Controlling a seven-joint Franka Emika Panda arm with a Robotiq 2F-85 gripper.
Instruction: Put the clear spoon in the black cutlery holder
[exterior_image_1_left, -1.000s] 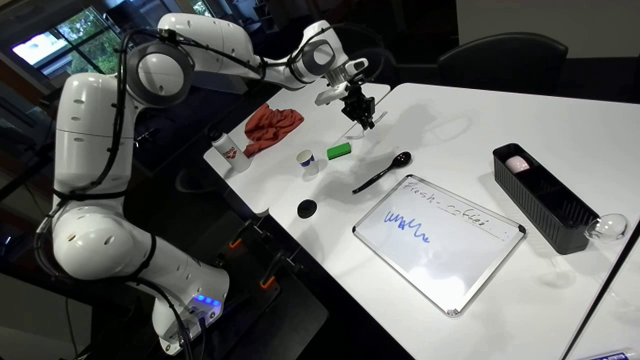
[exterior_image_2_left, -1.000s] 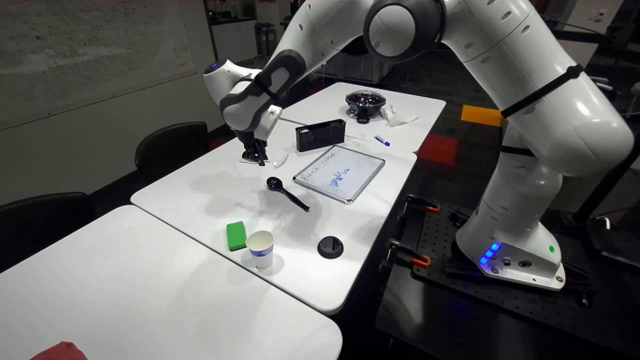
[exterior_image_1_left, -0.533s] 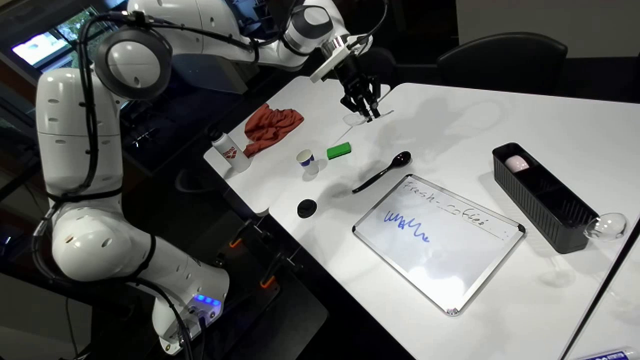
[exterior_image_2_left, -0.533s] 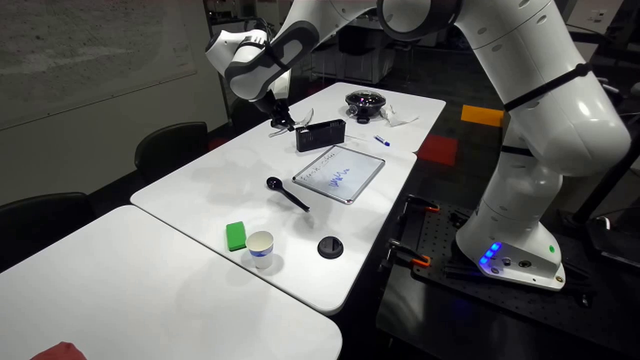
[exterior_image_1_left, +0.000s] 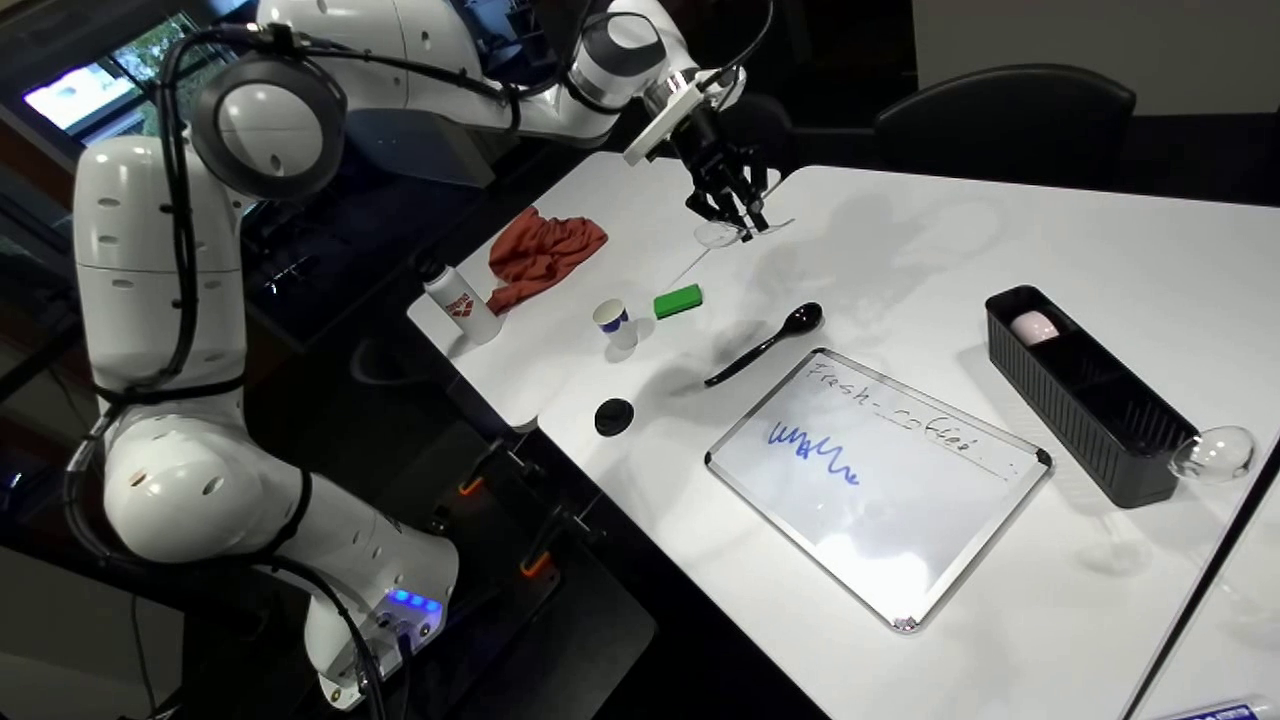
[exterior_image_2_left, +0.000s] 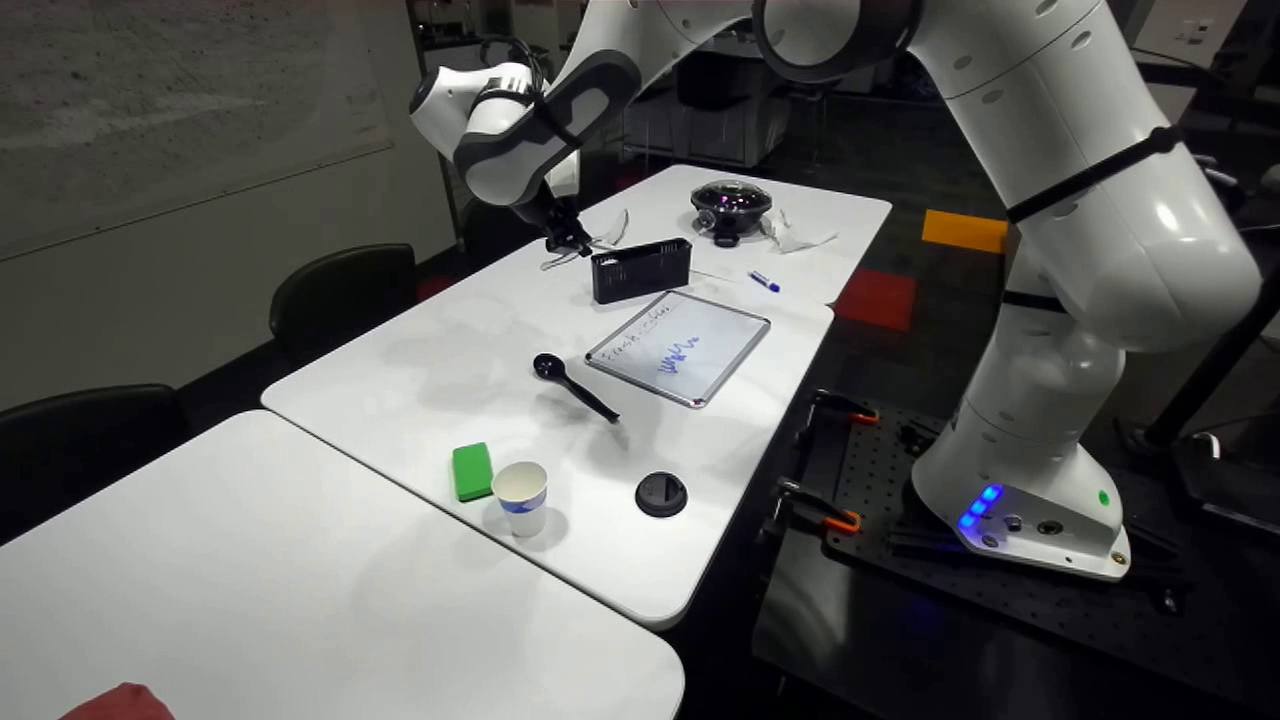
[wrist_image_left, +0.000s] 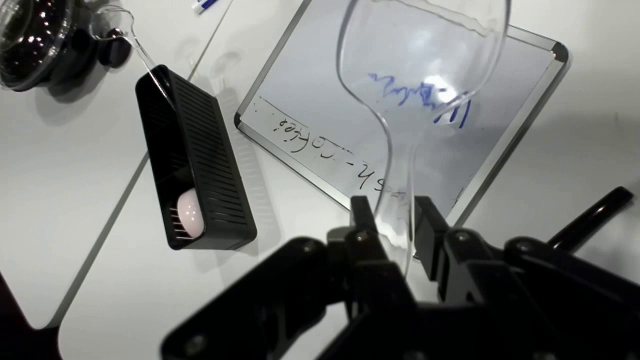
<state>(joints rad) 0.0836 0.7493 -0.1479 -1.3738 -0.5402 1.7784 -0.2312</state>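
The clear spoon is see-through, and its bowl points up and away from my fingers in the wrist view. My gripper is shut on its handle. In both exterior views the gripper holds the spoon in the air above the table. The spoon's bowl shows faintly to one side of the fingers. The black cutlery holder stands upright on the table, apart from the gripper; it also shows in both exterior views. It holds a pink-white object and another clear spoon, bowl sticking out one end.
A whiteboard tablet lies beside the holder. A black spoon, green block, paper cup and black lid lie around the table. A glass-lidded black pot and a marker are beyond the holder.
Over the last second my gripper has risen with the clear spoon and tilted it. In the last half second it has shifted only slightly. The holder and other objects have not moved.
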